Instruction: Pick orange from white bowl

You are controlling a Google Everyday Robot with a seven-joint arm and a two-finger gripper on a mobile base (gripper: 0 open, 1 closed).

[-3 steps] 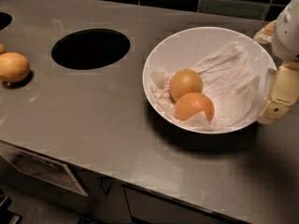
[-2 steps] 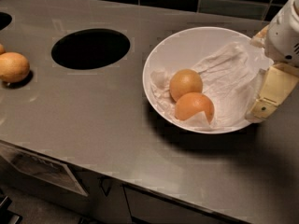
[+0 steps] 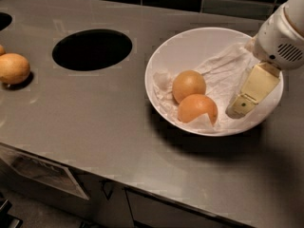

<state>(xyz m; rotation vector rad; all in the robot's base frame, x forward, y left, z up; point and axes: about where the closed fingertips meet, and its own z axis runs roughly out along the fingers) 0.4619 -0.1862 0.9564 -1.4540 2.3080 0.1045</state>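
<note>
The white bowl (image 3: pixel 190 44) stands on the grey counter at centre right, lined with crumpled white paper. Two fruits lie in it, touching. The orange (image 3: pixel 197 109), deep reddish-orange, is the nearer one, partly tucked behind a fold of paper. A paler yellowish-orange fruit (image 3: pixel 188 85) lies just behind it. My gripper (image 3: pixel 241 105) reaches in from the right, its cream tip well above the paper inside the bowl's right half, a short way right of the orange and not touching it.
A dark round hole (image 3: pixel 91 49) is cut in the counter left of the bowl. A dull yellow-tan fruit (image 3: pixel 13 68) lies at the far left. Dark tiles run along the back. The counter's front edge runs below the bowl.
My gripper has moved left and down, from the bowl's right rim to above the bowl, closer to the orange. The fruits and the bowl have not moved.
</note>
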